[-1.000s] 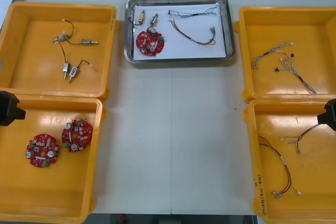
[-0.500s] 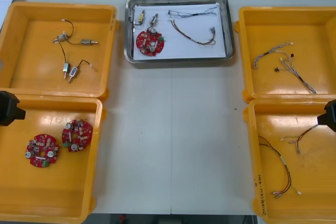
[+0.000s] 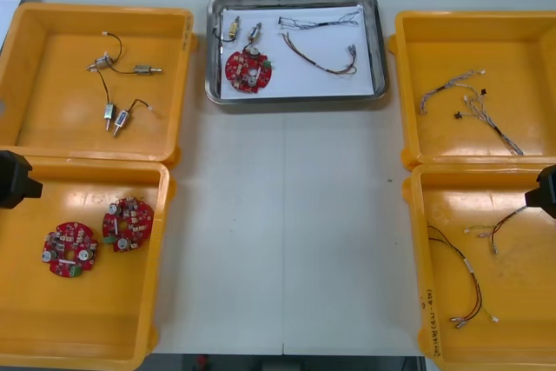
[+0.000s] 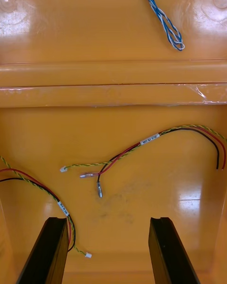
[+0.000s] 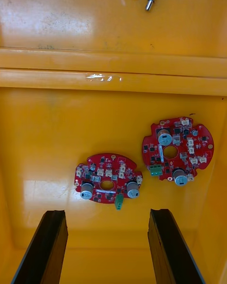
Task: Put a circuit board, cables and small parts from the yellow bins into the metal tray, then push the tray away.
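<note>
The metal tray (image 3: 379, 49) sits at the table's far middle, white inside. It holds a round red circuit board (image 3: 247, 70), small metal parts (image 3: 233, 30), a black cable (image 3: 318, 20) and a red and yellow cable (image 3: 320, 60). My left gripper (image 5: 107, 246) hangs open over the near left bin, with two red circuit boards (image 5: 108, 178) (image 5: 177, 148) beyond its fingers. My right gripper (image 4: 109, 248) hangs open over the near right bin, above red and yellow cables (image 4: 142, 152). In the front view the left arm (image 3: 16, 180) and right arm (image 3: 546, 188) show at the side edges.
The far left yellow bin (image 3: 35, 84) holds several small metal parts (image 3: 122, 65). The far right bin (image 3: 417, 102) holds twisted blue and white cables (image 3: 469, 97). The near bins (image 3: 156, 301) (image 3: 420, 301) flank a bare strip of table (image 3: 287, 232).
</note>
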You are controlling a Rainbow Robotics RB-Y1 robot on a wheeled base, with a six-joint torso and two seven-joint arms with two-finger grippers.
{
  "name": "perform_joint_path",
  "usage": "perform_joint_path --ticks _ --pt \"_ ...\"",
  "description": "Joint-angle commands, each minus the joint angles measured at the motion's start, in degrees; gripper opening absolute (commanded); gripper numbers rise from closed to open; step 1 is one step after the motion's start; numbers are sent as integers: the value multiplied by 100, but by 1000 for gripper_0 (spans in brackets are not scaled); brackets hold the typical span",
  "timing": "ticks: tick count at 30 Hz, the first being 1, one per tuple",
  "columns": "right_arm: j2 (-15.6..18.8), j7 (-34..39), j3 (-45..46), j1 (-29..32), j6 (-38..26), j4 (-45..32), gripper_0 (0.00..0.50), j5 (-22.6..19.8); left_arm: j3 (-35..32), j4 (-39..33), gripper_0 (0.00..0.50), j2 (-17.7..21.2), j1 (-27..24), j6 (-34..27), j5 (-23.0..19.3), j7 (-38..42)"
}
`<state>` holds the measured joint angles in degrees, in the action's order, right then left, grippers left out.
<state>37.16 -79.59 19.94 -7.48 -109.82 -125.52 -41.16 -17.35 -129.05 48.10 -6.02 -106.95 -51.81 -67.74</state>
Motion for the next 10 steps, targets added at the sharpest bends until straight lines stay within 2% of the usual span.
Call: perform_joint_path --ticks 1,10 --pt "204 172 176 89 -18 -183 491 -41 -208 -147 500 235 -4 8 13 -495" --pt "204 172 176 89 -18 -183 491 -41 -208 -147 500 235 -4 8 13 -495"
